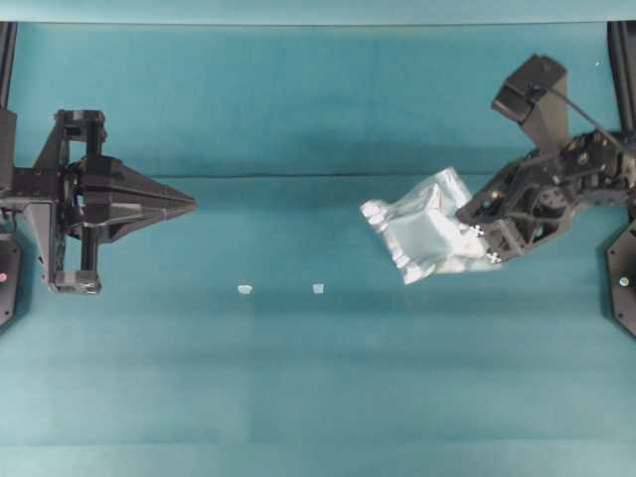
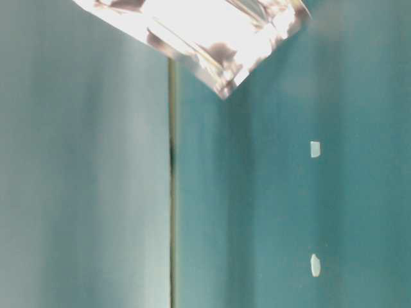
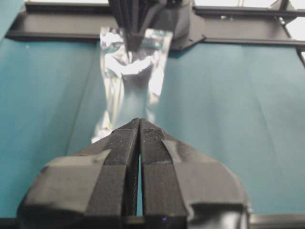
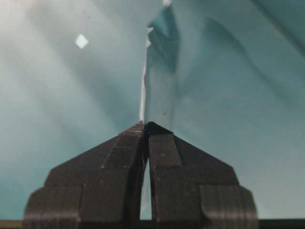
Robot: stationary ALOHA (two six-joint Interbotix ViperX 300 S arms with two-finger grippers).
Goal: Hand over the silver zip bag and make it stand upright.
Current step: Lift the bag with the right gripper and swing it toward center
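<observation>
The left gripper [image 1: 189,204] sits at the left of the overhead view, level with the middle of the frame, its two fingers pressed together into a point that aims to the right with nothing between them. The left wrist view shows the same: the black fingertips [image 3: 139,129] meet along a thin seam and grasp nothing.

Further right in the overhead view, slightly below centre, two tiny white bits [image 1: 244,289] lie on the teal cloth [image 1: 298,397], well apart from each other and from both arms. In the table-level view they appear at the right side of the frame, one above the other.

Right of centre in the overhead view hangs the silver zip bag [image 1: 422,229], crinkled and shiny, tilted so that one corner points toward the lower left. The table-level view shows its bright lower corner hanging at the top of the frame, clear of the cloth.

At the right edge of the bag is the right gripper [image 1: 484,243], clenched on the bag's edge. In the right wrist view its fingers close on a thin sheet of foil that runs upward from between the tips.
</observation>
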